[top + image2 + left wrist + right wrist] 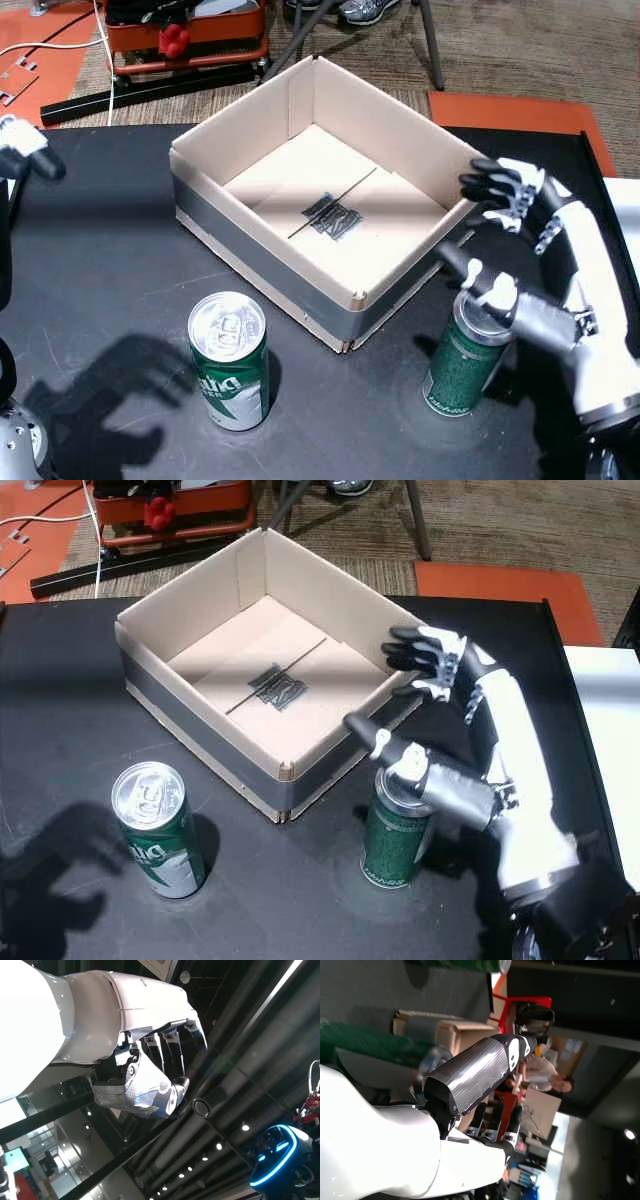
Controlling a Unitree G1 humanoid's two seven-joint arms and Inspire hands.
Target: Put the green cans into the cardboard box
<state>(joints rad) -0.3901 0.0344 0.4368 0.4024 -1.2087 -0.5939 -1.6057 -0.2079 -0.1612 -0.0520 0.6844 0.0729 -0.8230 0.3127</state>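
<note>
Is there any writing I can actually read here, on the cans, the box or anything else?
Nothing reads clearly.
Left can: large white letters on the green side, upside down and partly turned away; not legible as a word.
Right can by the right hand: only fine pale print, too small.
Cardboard box: a dark printed mark on the floor, too blurred to read.

Box (250,245) sits mid-table (100,270); one can (230,360) before it, another (465,365) right.

We are in a lab or demo hall: our black worktop (100,290) stands on carpet (520,45) beside an orange equipment cart (190,40), cables (60,35), under dark ceiling beams (260,1050) with spotlights.
</note>
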